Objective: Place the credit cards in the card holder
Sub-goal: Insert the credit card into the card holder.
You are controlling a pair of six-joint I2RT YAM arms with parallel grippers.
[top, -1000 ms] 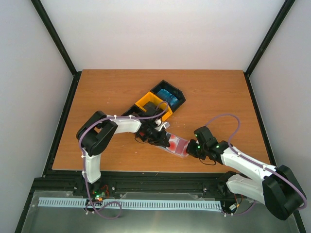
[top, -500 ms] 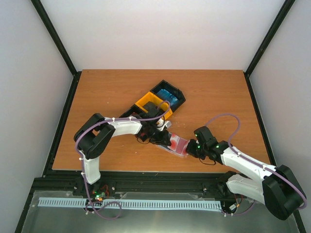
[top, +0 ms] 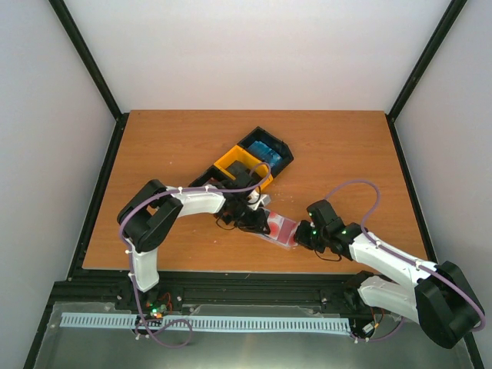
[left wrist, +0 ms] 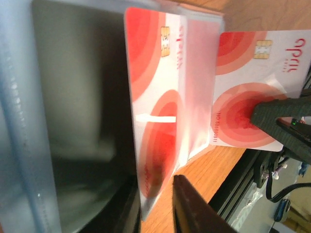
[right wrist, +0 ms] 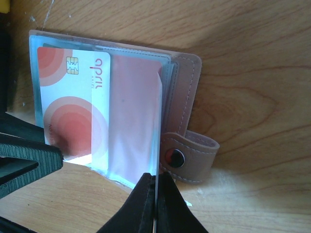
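Status: task partly done.

1. The holder (right wrist: 182, 87) lies open on the table (top: 169, 154), lower centre of the top view, between the two grippers. Its snap stud (right wrist: 173, 156) is undone.
2. The right gripper (right wrist: 155, 199) is pressed together, pinching the holder by one clear pocket leaf at the bottom centre of its wrist view. I judge it is holding the pockets spread.
3. One red-and-white card (right wrist: 73, 111) sits in a clear pocket on the left of the right wrist view, chip uppermost. I count this one as only partly stowed.
4. The same red-and-white card (left wrist: 153, 121) shows at a slant at the centre of the left wrist view.
5. The left gripper (top: 260, 221) is at the holder's left edge. One finger (left wrist: 194, 213) shows just right of the card, with a sliver of table between them. I cannot tell whether the jaws grip or have let go.
6. Blue cards (top: 267, 148) lie in the black bin (top: 283, 157), above centre in the top view, well apart from the holder. The arm hides only part of the yellow bin (top: 231, 164).

Left to do, in my judgement: seat the red-and-white card fully, then move the blue cards across.
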